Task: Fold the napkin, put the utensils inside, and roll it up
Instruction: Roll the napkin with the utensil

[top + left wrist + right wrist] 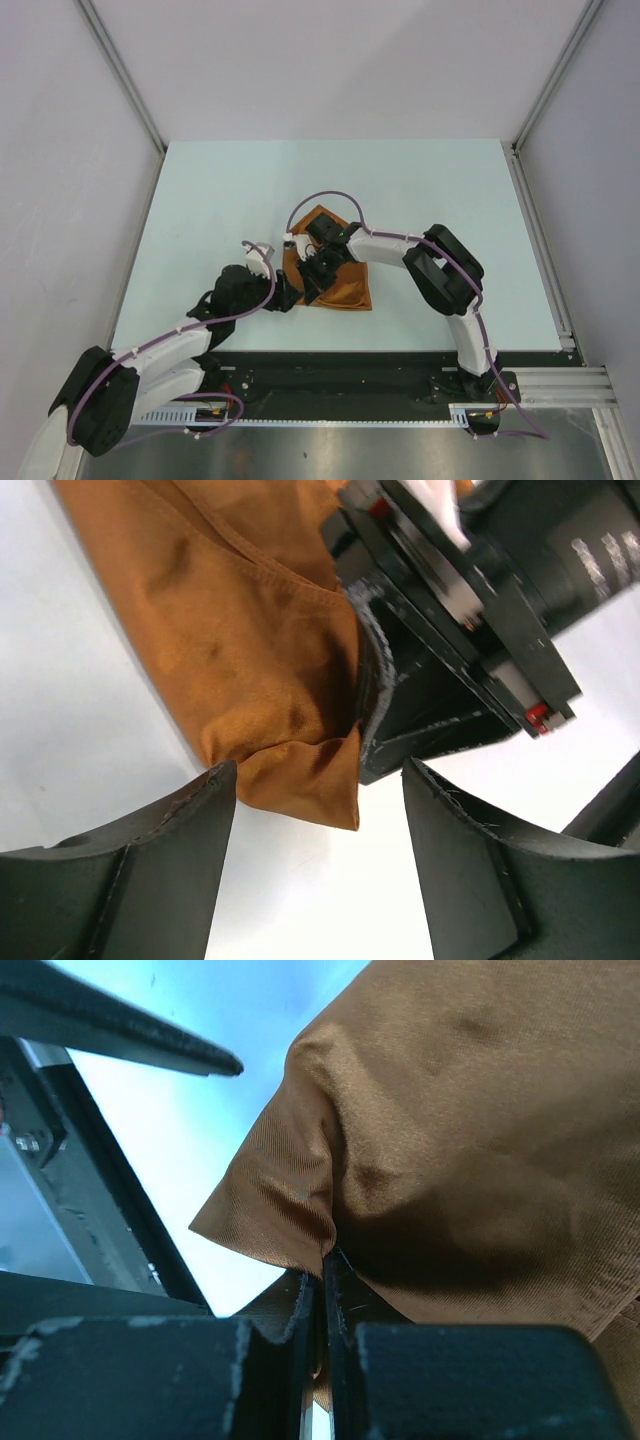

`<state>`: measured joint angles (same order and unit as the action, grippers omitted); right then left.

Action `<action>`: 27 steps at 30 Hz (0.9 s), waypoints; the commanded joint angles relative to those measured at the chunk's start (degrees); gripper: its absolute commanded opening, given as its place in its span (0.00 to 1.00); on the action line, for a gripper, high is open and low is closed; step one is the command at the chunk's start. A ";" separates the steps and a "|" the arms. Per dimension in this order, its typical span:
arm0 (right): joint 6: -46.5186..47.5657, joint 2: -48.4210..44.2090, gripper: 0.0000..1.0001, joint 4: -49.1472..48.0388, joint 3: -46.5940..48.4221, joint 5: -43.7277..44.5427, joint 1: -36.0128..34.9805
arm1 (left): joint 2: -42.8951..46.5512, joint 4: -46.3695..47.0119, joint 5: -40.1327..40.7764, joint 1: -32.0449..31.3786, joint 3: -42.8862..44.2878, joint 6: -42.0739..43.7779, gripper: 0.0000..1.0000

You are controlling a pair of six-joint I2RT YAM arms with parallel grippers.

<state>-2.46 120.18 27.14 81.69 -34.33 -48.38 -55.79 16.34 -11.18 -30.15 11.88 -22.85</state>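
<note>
The rust-orange napkin (pixel 347 287) lies bunched on the table between both arms. My right gripper (pixel 316 276) is shut on a pinched fold of it, and in the right wrist view the cloth (pixel 480 1110) rises out of the closed jaws (pixel 325 1265). My left gripper (pixel 292 293) stands open just left of the napkin. In the left wrist view a loose corner of the cloth (pixel 290 780) hangs just ahead of the gap between its fingers (pixel 320 815), touching neither. The right gripper's fingers (pixel 420 700) show dark behind that corner. No utensils are on the table.
The pale table (pixel 420 190) stretches behind and to both sides of the napkin, with white walls around it. A black and metal rail (pixel 350 375) runs along the near edge by the arm bases. The left finger (pixel 150 1045) shows at the top left of the right wrist view.
</note>
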 commanded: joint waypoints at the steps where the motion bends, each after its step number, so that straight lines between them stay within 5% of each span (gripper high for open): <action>1: -1.23 2.95 0.00 1.87 0.93 -3.11 1.09 | -0.20 4.05 -1.04 -1.40 -1.07 2.20 0.72; 27: -2.11 5.68 0.00 1.52 0.75 -6.19 3.12 | -7.75 5.28 0.90 -3.86 1.13 3.34 0.59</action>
<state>-4.95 123.24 26.72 82.41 -42.87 -45.19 -62.78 19.20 -10.92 -33.50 11.31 -20.86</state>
